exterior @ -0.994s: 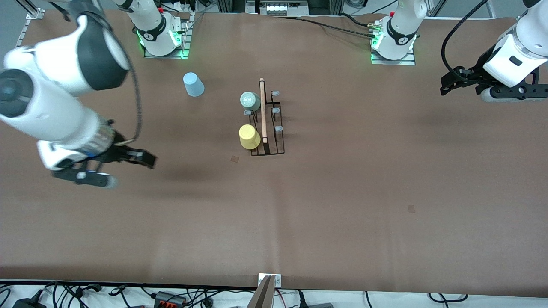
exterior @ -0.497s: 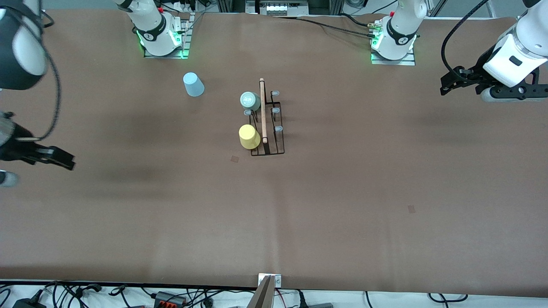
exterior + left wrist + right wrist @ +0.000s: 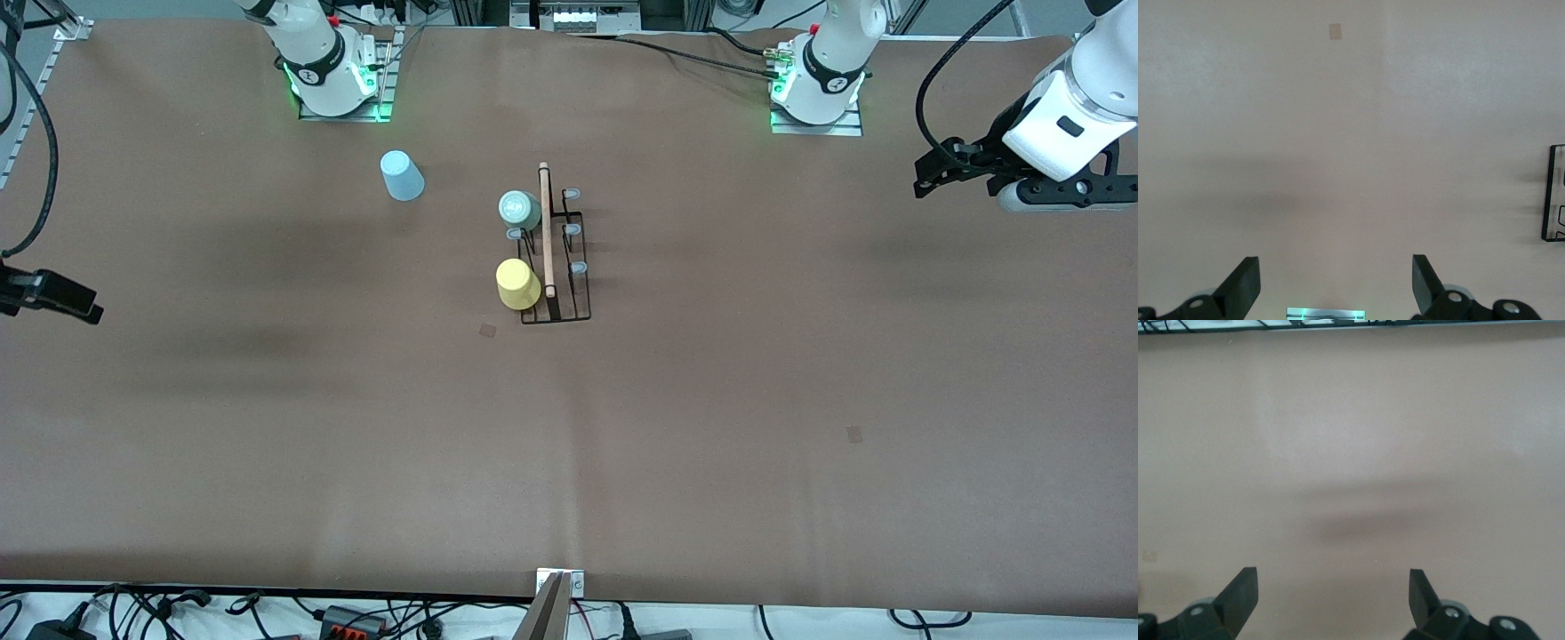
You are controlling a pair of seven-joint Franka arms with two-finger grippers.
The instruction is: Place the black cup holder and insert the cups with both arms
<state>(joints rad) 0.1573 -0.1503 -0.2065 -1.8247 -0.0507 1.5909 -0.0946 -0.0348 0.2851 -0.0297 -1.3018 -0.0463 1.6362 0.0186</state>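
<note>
On the brown table (image 3: 711, 427) the right gripper (image 3: 1331, 600), fingers spread and empty, has swung away from the rack (image 3: 556, 267), leaving the blue cup (image 3: 402, 175) unplaced while the left gripper (image 3: 1336, 283) waits spread over the left arm's end.

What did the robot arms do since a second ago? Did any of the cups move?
The right arm pulled away toward its end of the table, holding nothing; only its open end effector shows at the front view's edge. No cup moved: the yellow cup and grey-green cup sit on the black cup holder, the blue cup stands alone. The left end effector waits, open.
</note>
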